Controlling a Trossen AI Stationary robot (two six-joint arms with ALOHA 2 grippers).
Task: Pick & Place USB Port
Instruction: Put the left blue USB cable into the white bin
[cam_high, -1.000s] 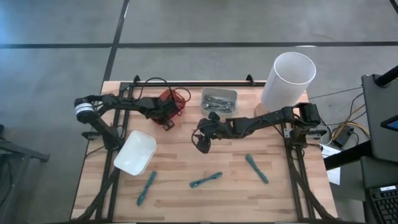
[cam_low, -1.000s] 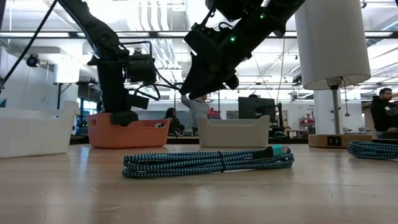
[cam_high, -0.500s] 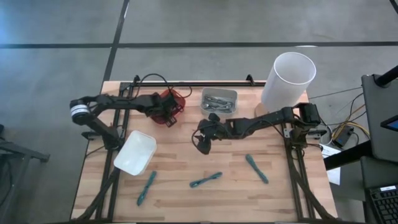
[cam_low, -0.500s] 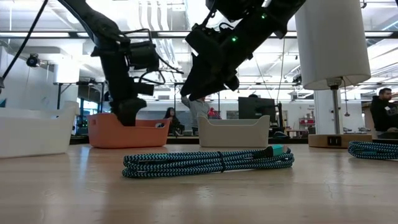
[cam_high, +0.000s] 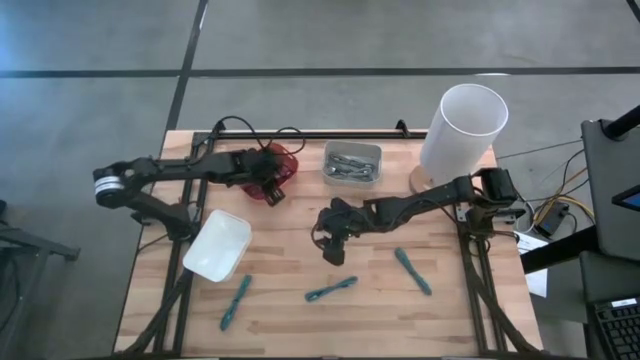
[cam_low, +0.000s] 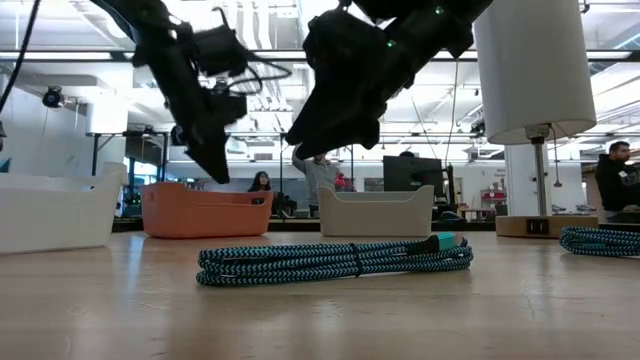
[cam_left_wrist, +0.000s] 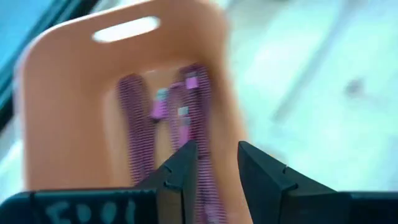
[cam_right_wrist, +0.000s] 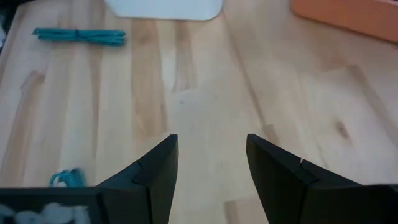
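Observation:
Three bundled teal USB cables lie flat on the table: one near the middle, one to the right, one to the left. The middle one fills the low view. My left gripper hangs open above the orange bin. Its wrist view shows purple cables lying on the bin's floor, with nothing between the fingers. My right gripper is open over bare wood at the table's middle, above and beyond the middle teal cable. Its wrist view shows the gripper empty.
A white bin sits near the left edge. A grey bin holding dark cables stands at the far side beside the orange one. A tall white cylinder stands on the far right corner. People show in the room beyond the table.
My left gripper has risen from inside the orange bin to well above its rim. My right gripper has moved toward the table's near edge, closer to the middle teal cable. The cables on the table have stayed put.

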